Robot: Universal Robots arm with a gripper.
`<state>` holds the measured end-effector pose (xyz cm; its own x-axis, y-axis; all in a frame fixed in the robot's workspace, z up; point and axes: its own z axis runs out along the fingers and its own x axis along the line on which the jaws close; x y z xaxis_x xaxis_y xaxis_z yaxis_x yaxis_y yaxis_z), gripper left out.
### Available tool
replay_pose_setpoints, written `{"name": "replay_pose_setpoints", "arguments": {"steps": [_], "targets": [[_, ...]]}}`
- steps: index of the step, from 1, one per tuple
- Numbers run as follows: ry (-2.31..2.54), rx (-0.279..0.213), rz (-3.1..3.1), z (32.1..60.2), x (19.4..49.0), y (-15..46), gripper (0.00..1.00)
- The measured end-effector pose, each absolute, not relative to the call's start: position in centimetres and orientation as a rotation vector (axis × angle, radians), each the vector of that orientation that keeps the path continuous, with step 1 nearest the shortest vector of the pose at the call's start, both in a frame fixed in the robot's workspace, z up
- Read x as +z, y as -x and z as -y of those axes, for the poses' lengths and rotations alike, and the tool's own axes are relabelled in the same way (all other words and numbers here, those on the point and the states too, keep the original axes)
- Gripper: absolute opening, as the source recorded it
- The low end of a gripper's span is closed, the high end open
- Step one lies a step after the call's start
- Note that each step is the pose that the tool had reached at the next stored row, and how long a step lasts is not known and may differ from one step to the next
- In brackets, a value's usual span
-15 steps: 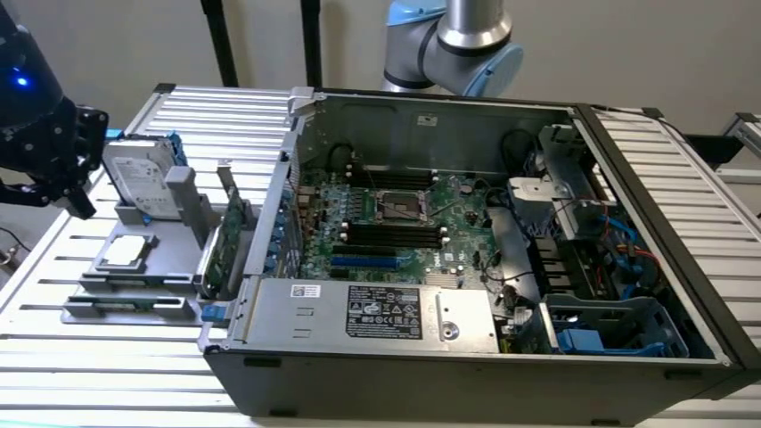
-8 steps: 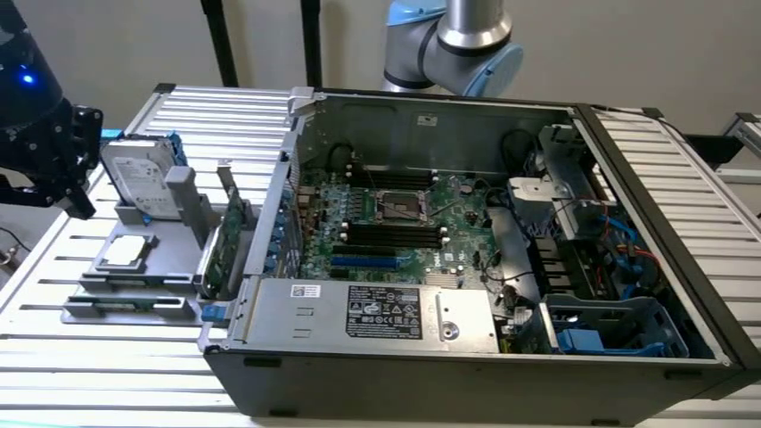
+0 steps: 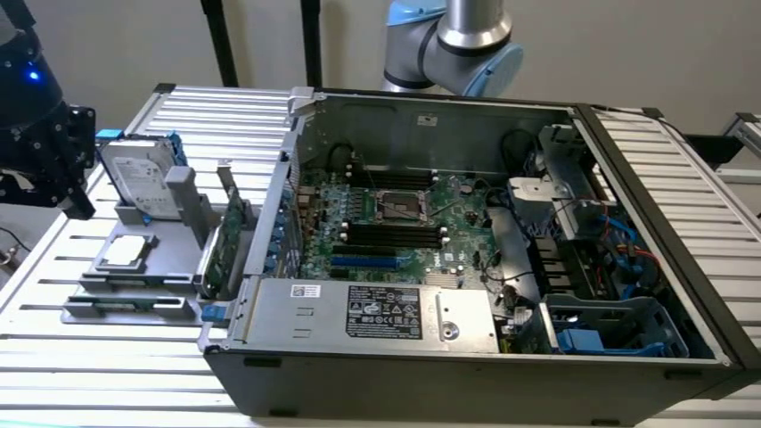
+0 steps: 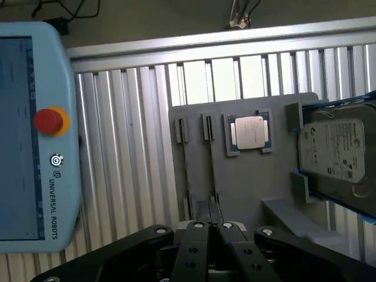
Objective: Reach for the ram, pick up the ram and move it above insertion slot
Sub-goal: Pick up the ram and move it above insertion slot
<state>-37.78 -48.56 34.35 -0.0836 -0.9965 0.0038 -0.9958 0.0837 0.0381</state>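
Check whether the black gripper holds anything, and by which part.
Nothing seen held: the thin green ram stick lies in the grey holder, apart from the black gripper.

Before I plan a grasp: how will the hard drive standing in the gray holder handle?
The hard drive looks metal-cased, so it is probably rigid and heavy for its size. Its smooth labelled face may be slippery to grip. It stands on edge in the gray holder, so a sideways nudge could tip it.
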Motion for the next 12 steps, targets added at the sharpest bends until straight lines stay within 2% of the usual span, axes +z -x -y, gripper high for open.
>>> {"name": "replay_pose_setpoints", "arguments": {"steps": [10, 11, 12], "targets": [[-2.260, -0.036, 2.138, 48.55, 34.32, 37.78, 0.11], [-2.263, -0.036, 2.136, 48.55, 34.32, 37.78, 0.12], [-2.265, -0.036, 2.133, 48.56, 34.32, 37.78, 0.18]]}}
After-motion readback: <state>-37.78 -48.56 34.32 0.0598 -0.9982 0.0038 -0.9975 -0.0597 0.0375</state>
